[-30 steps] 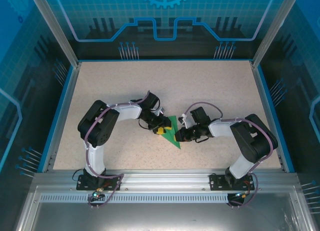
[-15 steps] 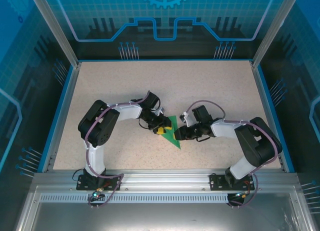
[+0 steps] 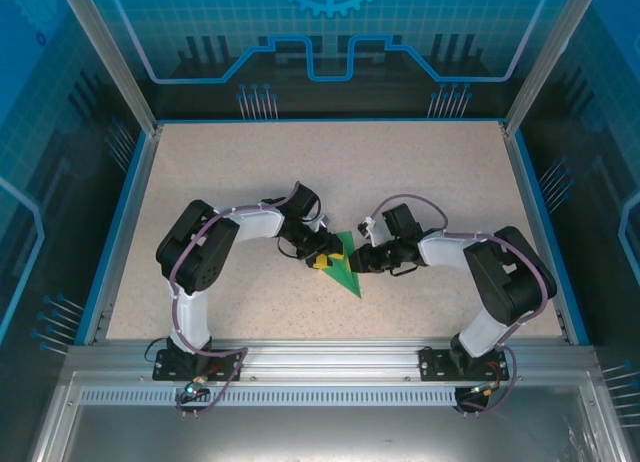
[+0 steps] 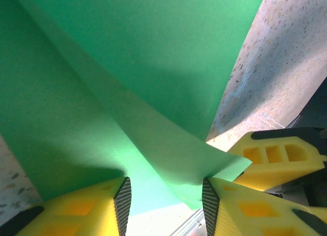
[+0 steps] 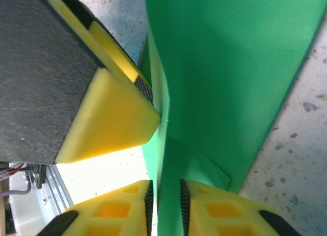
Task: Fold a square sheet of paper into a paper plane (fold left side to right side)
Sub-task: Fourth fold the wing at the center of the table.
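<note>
Thin green paper (image 3: 347,272), creased into a narrow pointed kite, lies near the middle of the table (image 3: 330,172) with its tip toward the near edge. The left gripper (image 4: 164,192) sits at its left edge, jaws partway apart with a loose flap unpinched in the gap. The right gripper (image 5: 164,197), at the right edge, is narrowed to a slit around a raised fold, though I cannot tell if it truly pinches. The sheet looks featherlight, floppy and quick to slide or crumple, so it is best taken by a free edge beside a crease.
</note>
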### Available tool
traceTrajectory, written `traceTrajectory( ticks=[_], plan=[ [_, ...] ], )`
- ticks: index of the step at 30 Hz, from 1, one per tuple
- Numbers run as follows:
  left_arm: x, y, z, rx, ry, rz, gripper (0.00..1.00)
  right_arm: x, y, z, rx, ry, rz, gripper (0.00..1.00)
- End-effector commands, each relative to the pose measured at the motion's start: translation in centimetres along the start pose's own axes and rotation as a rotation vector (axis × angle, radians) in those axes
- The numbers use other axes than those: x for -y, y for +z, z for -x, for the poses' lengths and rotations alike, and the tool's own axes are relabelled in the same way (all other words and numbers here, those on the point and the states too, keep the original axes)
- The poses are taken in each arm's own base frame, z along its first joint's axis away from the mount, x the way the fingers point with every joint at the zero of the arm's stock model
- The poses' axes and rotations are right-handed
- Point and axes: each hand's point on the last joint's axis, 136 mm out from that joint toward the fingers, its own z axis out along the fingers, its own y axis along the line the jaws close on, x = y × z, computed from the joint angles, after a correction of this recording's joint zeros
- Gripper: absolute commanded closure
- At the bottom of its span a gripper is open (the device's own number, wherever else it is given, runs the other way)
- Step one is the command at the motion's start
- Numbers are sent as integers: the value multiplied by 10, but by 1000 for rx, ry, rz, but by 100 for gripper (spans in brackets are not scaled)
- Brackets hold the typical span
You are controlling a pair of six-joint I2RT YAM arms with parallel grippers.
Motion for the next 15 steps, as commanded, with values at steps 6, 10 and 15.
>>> traceTrajectory(
  ticks=[6, 10, 15],
  plan=[
    [-22, 10, 4, 10, -17, 78, 56, 12, -1, 0, -17, 9, -54, 97],
    [-23, 10, 3, 9, -16, 79, 56, 19, -1, -2, -28, 11, -92, 98],
    [-23, 10, 2, 8, -16, 80, 56, 24, 0, -3, -41, 9, -123, 98]
  ],
)
